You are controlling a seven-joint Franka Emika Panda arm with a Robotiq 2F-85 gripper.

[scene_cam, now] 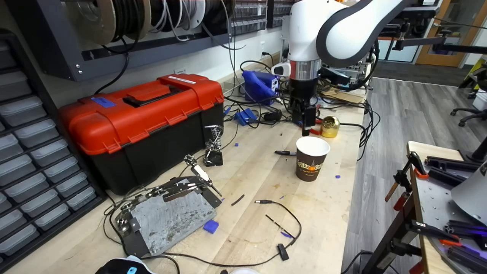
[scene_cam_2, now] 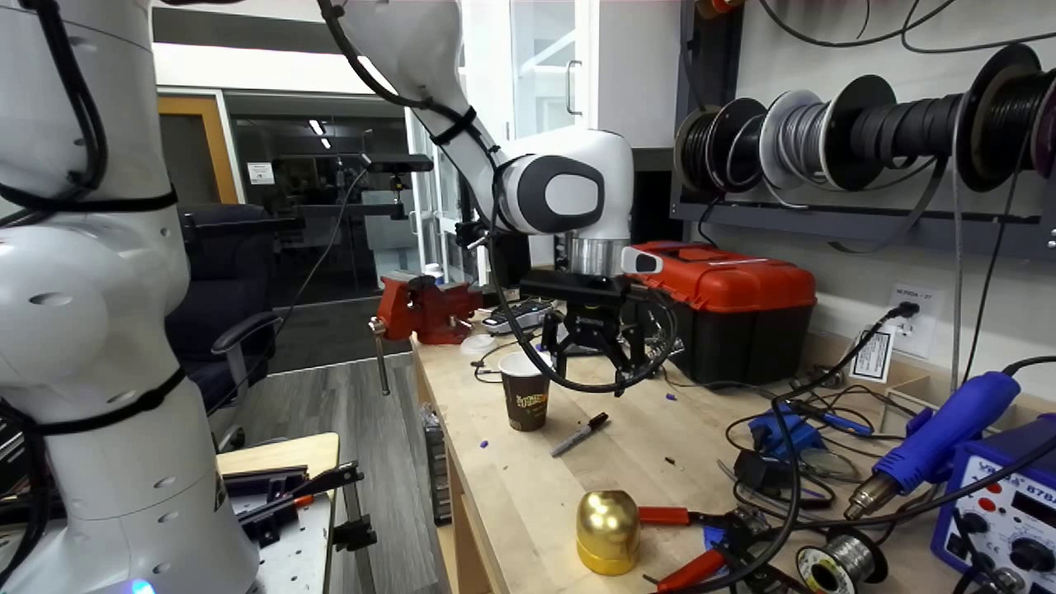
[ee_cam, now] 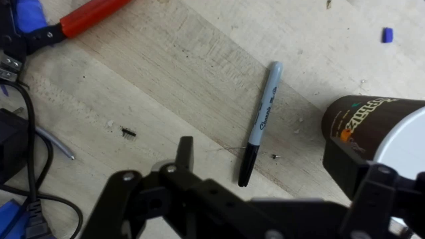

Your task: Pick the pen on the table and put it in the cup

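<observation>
The pen (ee_cam: 265,109), a grey marker with a black cap, lies flat on the wooden table (scene_cam: 258,220). It shows near the cup in both exterior views, partly covered by the cup in an exterior view (scene_cam: 283,153). Upright beside it stands the cup (scene_cam_2: 525,396), white on top with a brown band. In the wrist view the cup (ee_cam: 358,121) is at the right, partly behind a finger. My gripper (ee_cam: 261,149) is open above the table, its fingers wide apart and nothing held. The pen's capped end appears between the fingers in that view, below them.
A gold tip cleaner (scene_cam_2: 608,532) and red-handled pliers (ee_cam: 93,16) lie near the pen. Black cables (ee_cam: 31,142) are tangled beyond them. A red toolbox (scene_cam: 148,114) lines the wall side. A metal plate fixture (scene_cam: 173,219) sits farther along the bench.
</observation>
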